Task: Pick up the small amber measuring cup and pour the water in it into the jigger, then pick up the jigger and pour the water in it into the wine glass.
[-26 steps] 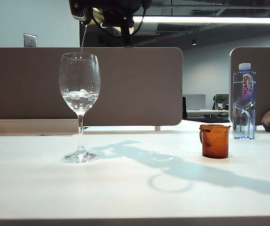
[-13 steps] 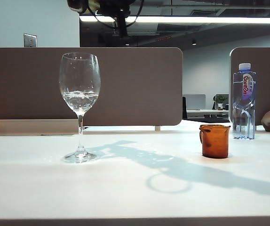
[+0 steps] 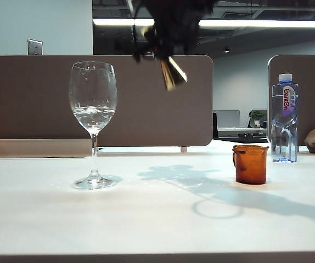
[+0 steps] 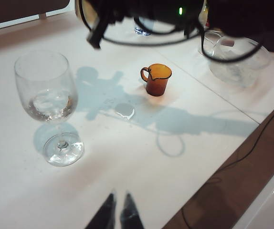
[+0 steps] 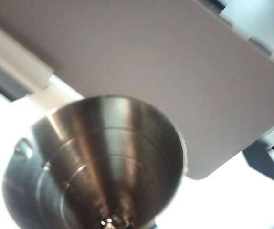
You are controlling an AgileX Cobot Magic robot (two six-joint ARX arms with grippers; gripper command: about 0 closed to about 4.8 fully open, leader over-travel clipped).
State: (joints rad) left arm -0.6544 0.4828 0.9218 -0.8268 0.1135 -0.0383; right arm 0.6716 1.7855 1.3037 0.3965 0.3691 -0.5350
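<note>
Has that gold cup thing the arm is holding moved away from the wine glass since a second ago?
Yes. The jigger, held by the right end effector, has swung right and lower, from above the wine glass to beside its rim.

surface: white table (image 3: pixel 146 230) | on it: wine glass (image 3: pixel 93 109), small amber measuring cup (image 3: pixel 251 164), water bottle (image 3: pixel 285 118)

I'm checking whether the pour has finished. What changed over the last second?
The stream into the wine glass has stopped. The right end effector, shut on the jigger, swung right of the glass and lower. Glass, amber cup, bottle and left end effector stayed put.
</note>
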